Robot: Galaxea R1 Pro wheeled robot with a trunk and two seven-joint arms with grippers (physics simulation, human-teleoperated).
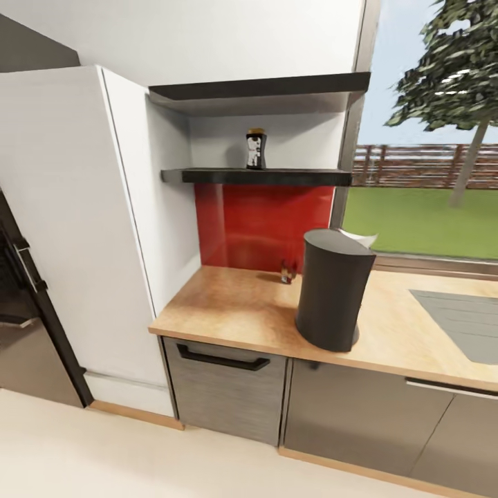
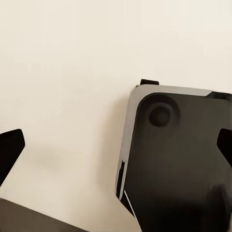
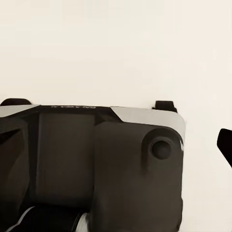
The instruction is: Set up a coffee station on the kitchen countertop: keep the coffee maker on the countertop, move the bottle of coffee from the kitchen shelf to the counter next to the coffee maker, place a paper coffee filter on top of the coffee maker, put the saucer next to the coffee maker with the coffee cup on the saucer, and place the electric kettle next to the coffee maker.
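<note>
On the wooden bench (image 1: pixel 235 304) in front of you stands the dark, rounded coffee maker (image 1: pixel 333 290), near the front edge, with a white paper coffee filter (image 1: pixel 360 239) resting on its top. Behind it to the left, against the red backsplash (image 1: pixel 266 225), sits a small object (too small to identify). Your bottle of coffee (image 1: pixel 256 149) is upright on the lower kitchen shelf (image 1: pixel 277 177), above and left of the coffee maker. A grey sink (image 1: pixel 460 321) lies at the far right of the bench. Your left tool (image 2: pixel 116 150) hangs over the pale floor (image 2: pixel 72 72) with its dark fingertips (image 2: pixel 10 147) set wide apart. For the right tool (image 3: pixel 224 145), you see a single tip beside the robot's base (image 3: pixel 96 164), and I cannot tell its spread.
</note>
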